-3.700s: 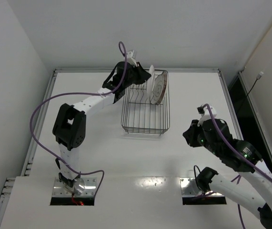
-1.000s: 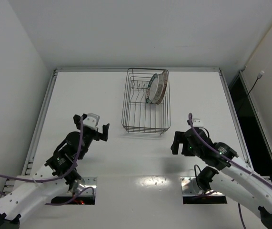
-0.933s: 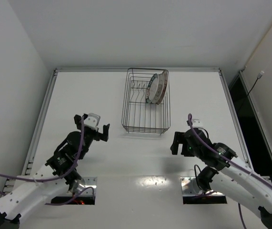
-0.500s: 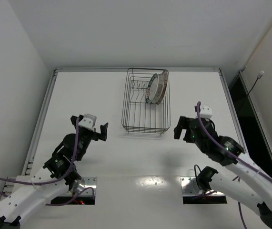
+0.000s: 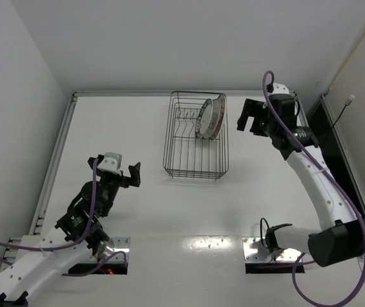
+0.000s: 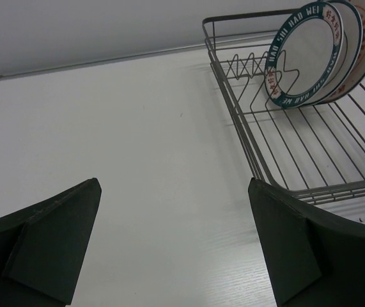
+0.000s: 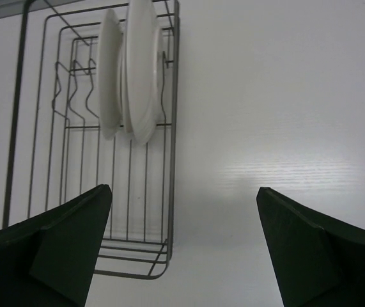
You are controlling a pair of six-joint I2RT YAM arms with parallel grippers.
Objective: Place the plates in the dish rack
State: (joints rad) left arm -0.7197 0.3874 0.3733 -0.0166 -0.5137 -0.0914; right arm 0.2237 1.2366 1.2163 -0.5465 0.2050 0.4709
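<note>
Grey rectangular wire dish rack (image 5: 192, 160) sits far-centre on the white table (image 5: 118, 121). Three round white plates (image 5: 209, 118) stand on edge, packed together among the prongs at the rack's far end (the dark-blue patterned rim faces the left side). Left gripper (image 5: 116, 167): fingers wide apart, holding nothing, near-left of the rack. Right gripper (image 5: 251, 120): fingers wide apart, holding nothing, beside the rack's far right corner, not touching.

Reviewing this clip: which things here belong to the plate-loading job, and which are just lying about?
Part of the job:
- plates, standing on edge together at the rack's far end
- dish rack
- left gripper and right gripper, both open and empty

Just there:
- table
- purple cables on the arms
</note>
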